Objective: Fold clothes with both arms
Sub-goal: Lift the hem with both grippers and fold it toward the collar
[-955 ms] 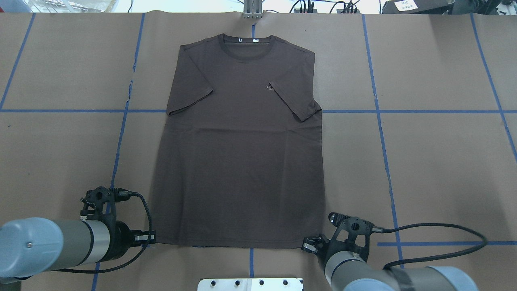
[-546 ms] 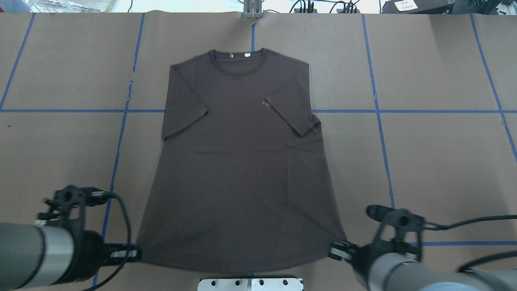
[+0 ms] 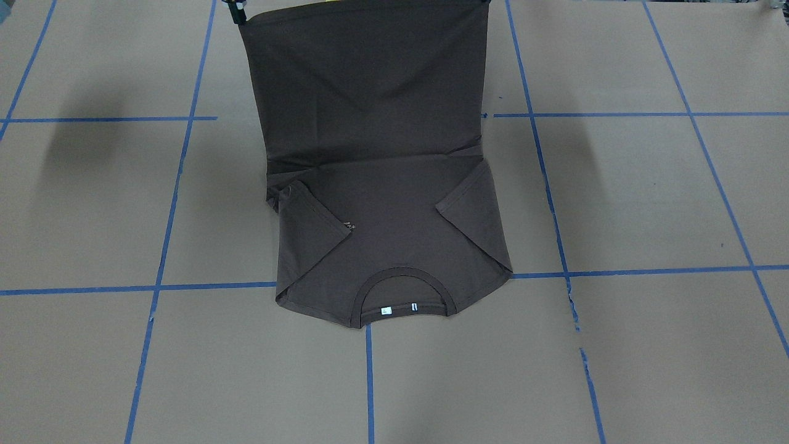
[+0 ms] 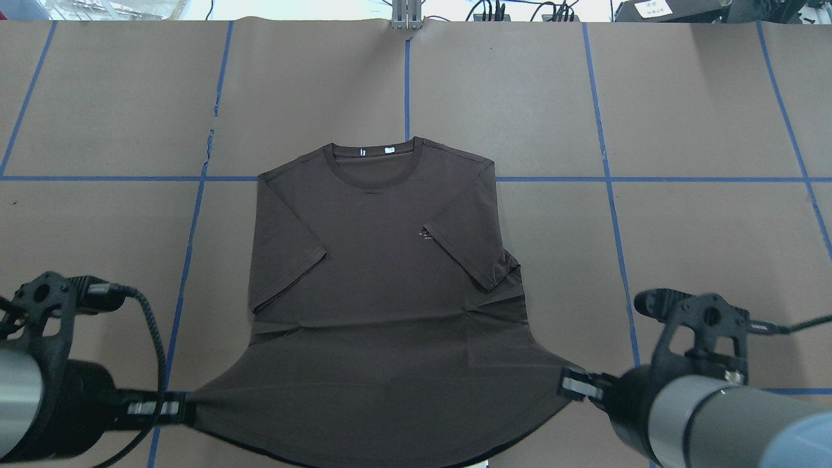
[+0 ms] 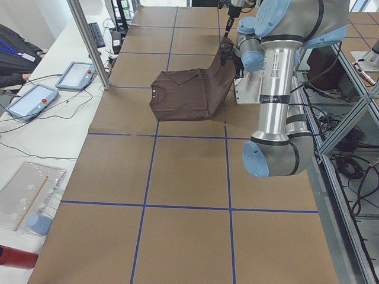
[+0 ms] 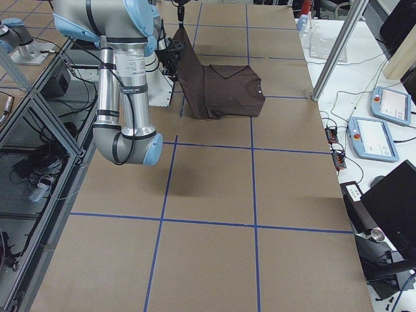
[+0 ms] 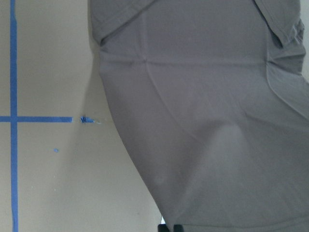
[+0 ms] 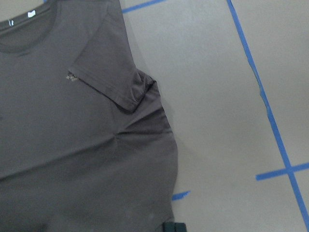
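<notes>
The clothes are one dark grey-brown T-shirt (image 4: 377,292) lying face up with both sleeves folded in and its collar (image 4: 374,162) toward the far side. Its upper half rests on the table. My left gripper (image 4: 186,409) is shut on the hem's left corner and my right gripper (image 4: 564,383) is shut on the right corner. Both hold the hem raised and sagging between them. From the front the lifted lower half (image 3: 363,80) stands up like a sheet. The left wrist view shows the cloth (image 7: 207,121) hanging, and the right wrist view shows the shirt (image 8: 82,145) below.
Brown paper with blue tape lines covers the table (image 4: 682,130). A metal post (image 5: 92,41) and control tablets (image 5: 74,74) stand along the far side table. Cables and boxes sit past the table's back edge (image 4: 520,10).
Both grippers rose and moved apart while pulling back toward the robot. The hem came off the table. The whole shirt slid nearer, its collar now about mid-table.
</notes>
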Controlling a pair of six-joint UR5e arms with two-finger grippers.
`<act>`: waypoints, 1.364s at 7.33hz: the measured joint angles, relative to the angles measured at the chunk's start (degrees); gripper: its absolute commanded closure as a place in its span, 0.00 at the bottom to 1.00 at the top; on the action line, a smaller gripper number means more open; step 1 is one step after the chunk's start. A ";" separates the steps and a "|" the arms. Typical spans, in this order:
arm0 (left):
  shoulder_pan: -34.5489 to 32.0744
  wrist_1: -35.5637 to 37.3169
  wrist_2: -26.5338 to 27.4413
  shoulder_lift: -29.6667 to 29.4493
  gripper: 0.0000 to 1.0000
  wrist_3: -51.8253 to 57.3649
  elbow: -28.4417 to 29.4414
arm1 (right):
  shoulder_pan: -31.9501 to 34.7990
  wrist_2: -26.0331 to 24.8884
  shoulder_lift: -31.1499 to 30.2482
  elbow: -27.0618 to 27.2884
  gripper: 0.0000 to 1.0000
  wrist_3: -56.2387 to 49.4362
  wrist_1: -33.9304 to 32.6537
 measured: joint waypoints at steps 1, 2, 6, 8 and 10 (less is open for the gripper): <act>-4.02 0.13 -0.05 -1.84 1.00 3.14 3.08 | 6.04 2.84 3.62 -4.34 1.00 -4.07 0.22; -8.15 0.16 -0.08 -4.13 1.00 6.03 6.90 | 12.19 6.40 6.99 -9.47 1.00 -7.53 1.08; -18.22 -0.77 0.08 -14.70 1.00 13.15 25.24 | 25.77 10.70 12.68 -36.15 1.00 -15.07 21.57; -21.62 -6.84 0.18 -16.42 1.00 16.61 34.90 | 28.11 10.82 13.51 -45.74 1.00 -17.20 29.74; -22.83 -15.64 1.53 -16.82 1.00 17.53 44.55 | 28.96 10.76 15.01 -53.12 1.00 -18.08 34.69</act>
